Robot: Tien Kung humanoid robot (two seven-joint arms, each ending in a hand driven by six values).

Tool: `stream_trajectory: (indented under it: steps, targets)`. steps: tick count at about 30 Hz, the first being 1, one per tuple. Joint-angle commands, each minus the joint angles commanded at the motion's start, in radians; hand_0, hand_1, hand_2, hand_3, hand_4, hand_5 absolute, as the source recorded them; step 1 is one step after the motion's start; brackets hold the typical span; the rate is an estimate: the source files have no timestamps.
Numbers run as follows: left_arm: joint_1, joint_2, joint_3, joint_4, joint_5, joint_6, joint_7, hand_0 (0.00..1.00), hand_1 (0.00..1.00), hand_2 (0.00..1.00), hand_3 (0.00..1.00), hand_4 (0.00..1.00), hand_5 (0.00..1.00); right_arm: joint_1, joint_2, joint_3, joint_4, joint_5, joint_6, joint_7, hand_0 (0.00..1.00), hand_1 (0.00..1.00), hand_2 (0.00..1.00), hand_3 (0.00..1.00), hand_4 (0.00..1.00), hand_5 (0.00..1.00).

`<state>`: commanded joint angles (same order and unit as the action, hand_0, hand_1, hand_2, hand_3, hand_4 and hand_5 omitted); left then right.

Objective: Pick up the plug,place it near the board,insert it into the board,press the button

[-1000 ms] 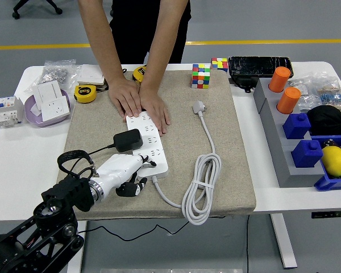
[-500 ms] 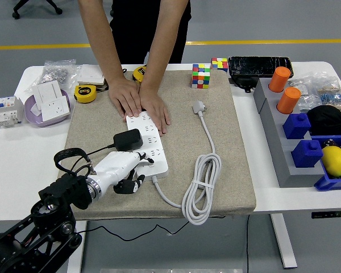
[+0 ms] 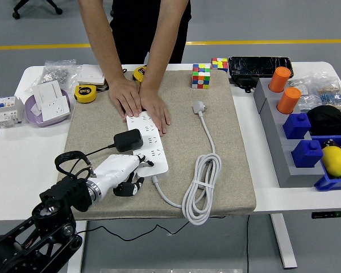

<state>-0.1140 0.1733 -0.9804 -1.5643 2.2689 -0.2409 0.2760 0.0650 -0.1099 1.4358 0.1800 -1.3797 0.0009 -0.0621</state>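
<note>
Final step, button press. Left hand (image 3: 122, 173): fingers (image 3: 137, 183) curled, grasping nothing, at near end of board (image 3: 149, 141). Plug (image 3: 128, 140) seated just beyond fingertips. Person's hands (image 3: 139, 102) steady far end. Next: push down on button, hidden beneath fingers.

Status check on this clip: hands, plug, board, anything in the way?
Left robot hand at near end of the power strip, fingers curled, holding nothing. Black plug seated in strip. Person's hands pressing far end down. Right arm out of view.
</note>
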Motion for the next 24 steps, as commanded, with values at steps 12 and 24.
stream_trajectory:
  steps: [12,24]
  targets:
    - [-0.006,0.004,-0.017,-0.044,0.000,-0.001,-0.003,0.189,0.050,0.146,0.774,0.503,0.002,0.004,0.001,0.004,0.000,0.001,-0.001,0.000,0.868,0.776,0.761,0.794,0.998,0.866]
    - [-0.072,0.000,-0.078,-0.091,0.000,0.110,-0.045,0.232,0.120,0.221,0.585,0.706,0.028,0.005,0.002,-0.002,0.000,0.008,-0.001,0.001,0.868,0.776,0.761,0.794,0.998,0.866]
